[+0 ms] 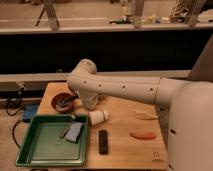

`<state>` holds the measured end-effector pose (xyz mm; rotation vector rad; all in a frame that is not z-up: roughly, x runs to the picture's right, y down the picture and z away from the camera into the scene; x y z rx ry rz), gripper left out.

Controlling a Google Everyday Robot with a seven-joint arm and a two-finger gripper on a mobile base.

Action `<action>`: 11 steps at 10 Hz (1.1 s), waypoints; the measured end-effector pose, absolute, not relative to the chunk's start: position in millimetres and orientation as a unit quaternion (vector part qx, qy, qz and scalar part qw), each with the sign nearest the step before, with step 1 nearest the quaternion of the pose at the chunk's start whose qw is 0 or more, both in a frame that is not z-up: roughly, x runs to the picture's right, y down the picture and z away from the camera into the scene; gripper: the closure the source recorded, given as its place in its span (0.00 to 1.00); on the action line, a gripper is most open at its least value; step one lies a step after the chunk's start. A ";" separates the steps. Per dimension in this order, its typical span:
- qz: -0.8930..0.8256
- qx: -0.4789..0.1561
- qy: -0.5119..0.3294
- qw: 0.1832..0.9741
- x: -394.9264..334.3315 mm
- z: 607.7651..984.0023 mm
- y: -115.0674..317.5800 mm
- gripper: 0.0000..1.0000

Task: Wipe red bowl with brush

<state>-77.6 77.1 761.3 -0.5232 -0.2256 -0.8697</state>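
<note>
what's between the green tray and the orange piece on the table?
A black bar lies there, as the camera view shows. The hand is farther back, at the red bowl.

This seems to be a robot lab or workshop: a wooden counter [122,127] before long dark rails [125,50], cables [15,107] at its left, metal stand legs [51,14] behind. The gripper [71,100] is beside the red bowl [60,104].

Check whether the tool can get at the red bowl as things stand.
Probably yes. The tool hangs at the red bowl's rim, below the bend of the arm, with nothing seen between them. The green tray and white cup lie nearer the camera, off that path.
</note>
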 end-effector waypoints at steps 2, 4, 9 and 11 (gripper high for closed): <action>-0.400 -0.241 -0.092 0.880 -84.9 778.5 58.9 0.40; -0.366 -0.230 -0.088 0.897 -96.9 795.0 39.1 0.22; -0.295 -0.169 -0.154 0.928 -140.1 815.0 18.5 0.20; -0.275 -0.173 -0.162 0.932 -156.8 824.6 22.0 0.20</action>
